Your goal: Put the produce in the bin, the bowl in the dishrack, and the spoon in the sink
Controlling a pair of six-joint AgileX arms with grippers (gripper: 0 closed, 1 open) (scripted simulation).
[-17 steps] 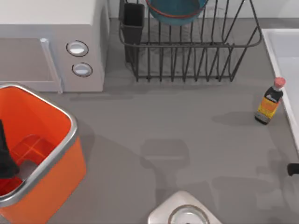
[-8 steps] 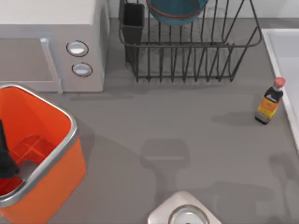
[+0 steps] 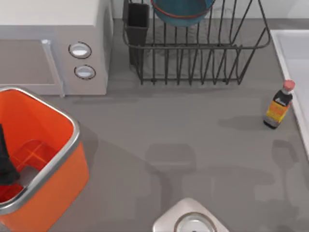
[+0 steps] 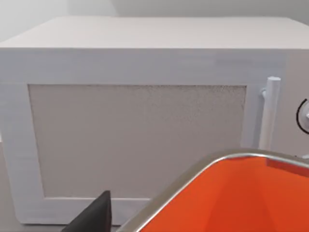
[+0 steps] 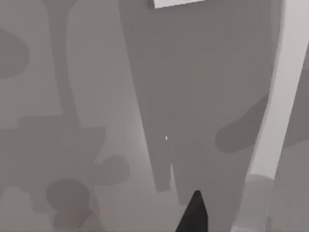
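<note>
Right arm gone from table's right edge, bowl point(image 3: 182, 11) in dishrack point(image 3: 203, 58)

Take the small brown sauce bottle with the red cap point(image 3: 278, 110) as your marker: you have bare grey table point(image 3: 193, 135) to its left. Behind that stretch stands the dark grey wire dishrack point(image 3: 198, 48), and beside the rack the white microwave point(image 3: 53, 43). The bright orange plastic bin point(image 3: 36, 159) blocks the far left, the left hand point(image 3: 6, 162) inside it.
</note>
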